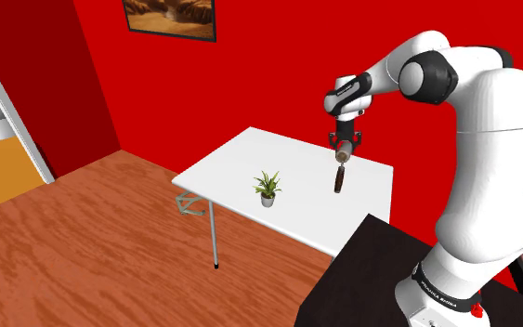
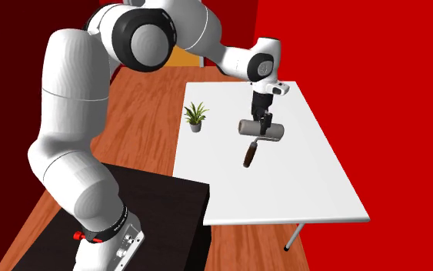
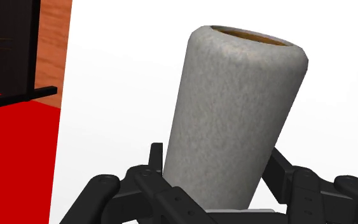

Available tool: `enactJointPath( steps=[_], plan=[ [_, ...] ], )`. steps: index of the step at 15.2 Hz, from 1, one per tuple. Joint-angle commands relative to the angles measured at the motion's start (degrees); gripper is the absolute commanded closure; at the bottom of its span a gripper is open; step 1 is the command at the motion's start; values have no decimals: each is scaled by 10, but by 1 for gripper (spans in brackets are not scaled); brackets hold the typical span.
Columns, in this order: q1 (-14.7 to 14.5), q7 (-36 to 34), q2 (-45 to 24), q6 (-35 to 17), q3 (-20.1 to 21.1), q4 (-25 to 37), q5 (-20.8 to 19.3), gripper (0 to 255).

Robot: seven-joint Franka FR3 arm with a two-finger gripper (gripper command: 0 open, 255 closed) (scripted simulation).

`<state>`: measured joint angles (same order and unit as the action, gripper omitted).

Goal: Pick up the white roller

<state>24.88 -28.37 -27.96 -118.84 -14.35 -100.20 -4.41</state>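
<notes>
Downward, gripper (image 2: pixel 264 121) clasping grey roller (image 3: pixel 234 108), arm (image 2: pixel 228 57) outstretched

White table (image 1: pixel 241 160), potted plant (image 1: pixel 268 189) on top

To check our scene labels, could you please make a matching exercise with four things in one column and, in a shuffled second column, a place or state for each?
Things
1. grey roller
2. potted plant
3. framed picture
4. black stand

Places or states
A. hangs on the red wall
B. clasped in the hand
C. carries the arm
D. stands upright on the white table

Pairs: 1-B, 2-D, 3-A, 4-C
</notes>
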Motion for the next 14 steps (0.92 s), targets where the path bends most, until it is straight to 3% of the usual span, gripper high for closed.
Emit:
enactJointPath(
  steps=[1,14],
  plan=[
    [-1,0,8,11,-1,3,-1,255],
    [-5,6,47,80,-5,35,-7,255]
  ],
)
